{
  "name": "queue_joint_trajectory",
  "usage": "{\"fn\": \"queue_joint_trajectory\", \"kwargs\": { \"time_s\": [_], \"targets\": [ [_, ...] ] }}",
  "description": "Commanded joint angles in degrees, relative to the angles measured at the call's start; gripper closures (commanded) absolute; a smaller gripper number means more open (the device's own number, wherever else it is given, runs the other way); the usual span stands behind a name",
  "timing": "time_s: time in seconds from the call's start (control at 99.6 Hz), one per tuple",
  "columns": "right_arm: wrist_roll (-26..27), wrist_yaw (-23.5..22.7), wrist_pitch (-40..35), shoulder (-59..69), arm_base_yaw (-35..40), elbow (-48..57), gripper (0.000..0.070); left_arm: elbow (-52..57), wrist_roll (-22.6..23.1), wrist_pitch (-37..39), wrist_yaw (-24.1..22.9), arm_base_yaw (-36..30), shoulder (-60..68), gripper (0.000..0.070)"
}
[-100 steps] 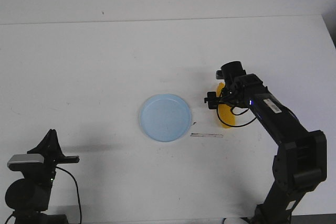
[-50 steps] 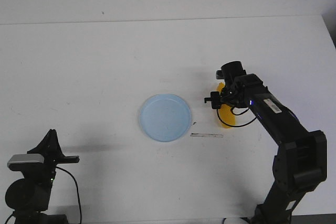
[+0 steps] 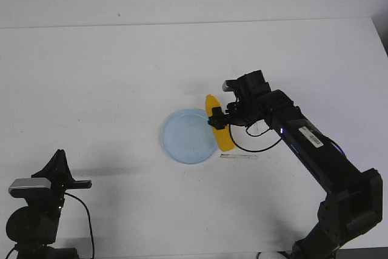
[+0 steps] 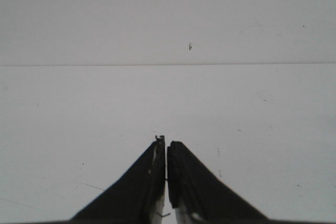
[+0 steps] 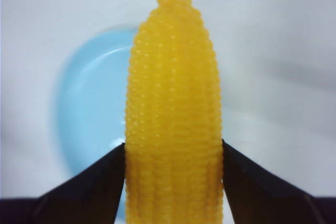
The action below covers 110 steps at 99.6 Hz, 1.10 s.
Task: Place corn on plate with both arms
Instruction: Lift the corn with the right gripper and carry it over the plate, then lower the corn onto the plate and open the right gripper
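So we've got the right gripper [image 3: 219,121] clamped on the corn [image 3: 218,123], one finger [image 5: 89,182] pressing each flank, and the jaws are only as wide as the cob is thick. The wrist camera shows the grip sits around the middle of the cob, with the tapered tip pointing away from the gripper. Makes sense to us: grabbing across the narrow dimension means the rounded sides can't roll out, and leaving about half the length sticking out on each side lets the arm lay it down without the fingers getting in the way.

The corn looks to be off the table, hanging right at the near edge of the plate [image 3: 182,137]. In the wrist view, the plate [image 5: 89,108] shows beyond the fingers and off to one side of the cob, so we're not centred over it yet. The cob is partly over the rim, partly over bare table [image 3: 91,71]. Our guess is it needs to travel a bit further across before release, otherwise it lands on the rim and tips off.

There's a thin pale strip [image 3: 239,156] lying on the table just beside the gripper, on the side away from the plate. It isn't touching anything.

The left gripper [image 4: 166,182] is parked well away from all this, fingers pressed together with nothing between them, just blank table ahead of it. It has no hand in the job right now.
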Motion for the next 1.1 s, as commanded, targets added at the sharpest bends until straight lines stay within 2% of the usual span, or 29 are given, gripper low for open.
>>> {"fn": "queue_joint_trajectory", "kwargs": {
  "time_s": [0.0, 0.221, 0.492, 0.884, 0.954, 1.055, 1.095],
  "targets": [
    [2.01, -0.35, 1.68, 1.97, 1.90, 0.90, 0.0362, 0.11, 0.35, 0.66, 0.02, 0.00, -0.13, 0.0699],
    [5.09, -0.17, 3.80, 5.31, 7.13, 0.90, 0.0361, 0.11, 0.35, 0.66, 0.02, 0.00, -0.13, 0.0699],
    [7.43, 0.04, 8.63, 8.46, 9.05, 0.87, 0.0362, 0.11, 0.33, 0.66, 0.02, 0.00, -0.13, 0.0699],
    [6.36, 2.01, 9.99, 10.47, 9.33, 0.87, 0.0358, 0.11, 0.35, 0.66, 0.02, 0.00, -0.13, 0.0699],
    [6.27, 1.99, 10.16, 10.47, 9.40, 0.87, 0.0332, 0.11, 0.35, 0.66, 0.02, 0.00, -0.13, 0.0699],
    [6.25, 1.99, 10.12, 10.47, 9.55, 0.87, 0.0235, 0.11, 0.35, 0.66, 0.02, 0.00, -0.13, 0.0699],
    [6.23, 1.99, 10.19, 10.47, 9.55, 0.87, 0.0225, 0.11, 0.35, 0.66, 0.02, 0.00, -0.13, 0.0699]
  ]
}}
